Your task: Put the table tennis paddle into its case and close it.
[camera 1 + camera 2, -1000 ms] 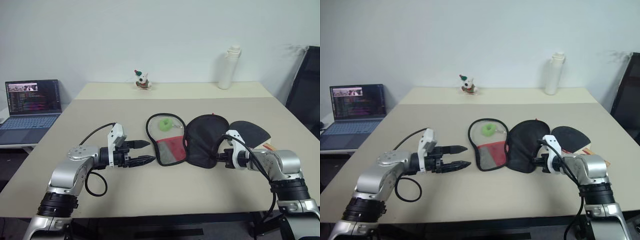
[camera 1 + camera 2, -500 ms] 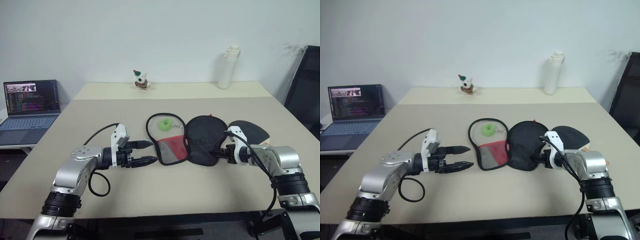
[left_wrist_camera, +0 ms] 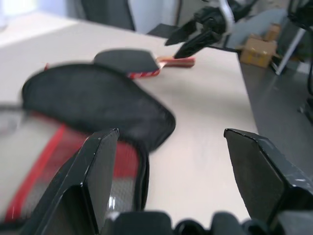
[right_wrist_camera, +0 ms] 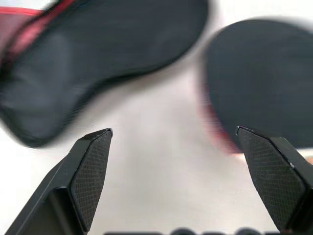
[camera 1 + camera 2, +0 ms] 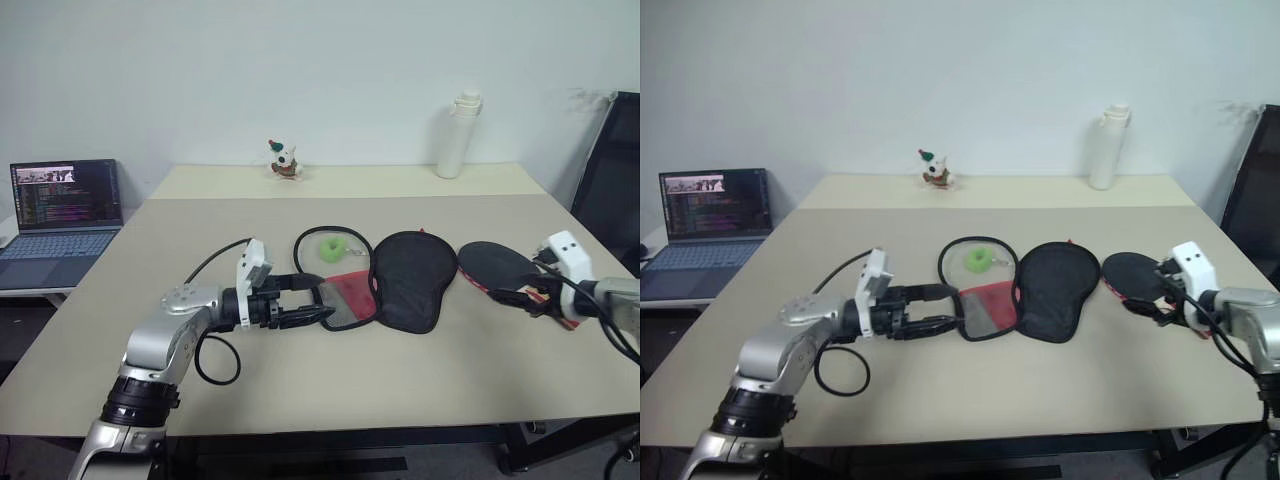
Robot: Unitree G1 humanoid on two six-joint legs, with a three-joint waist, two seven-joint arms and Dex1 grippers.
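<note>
**Case lies open at mid-table, paddle to its right, both grippers empty**

The case (image 5: 385, 285) lies unzipped and spread flat in the middle of the table (image 5: 300, 385). Its black fabric half is on the right; its mesh half, with a red panel at the near end, is on the left. A small green object (image 5: 330, 249) rests on the far part of the mesh half.

The table tennis paddle (image 5: 492, 264) lies flat just right of the case, apart from it, black face up, its striped handle pointing toward the table's right edge.

The left gripper (image 5: 318, 305) reaches in from the left, fingers spread wide and holding nothing; its tips stand at the near left edge of the mesh half, though actual contact cannot be judged. The right gripper (image 5: 510, 292) is at the near right side of the paddle, over the handle end, fingers wide apart and empty.

Along the far side of the table stand a white bottle (image 5: 455, 136) on the right and a small toy figure (image 5: 285, 160) near the middle. A laptop (image 5: 62, 215), open, sits on a separate surface at far left.
</note>
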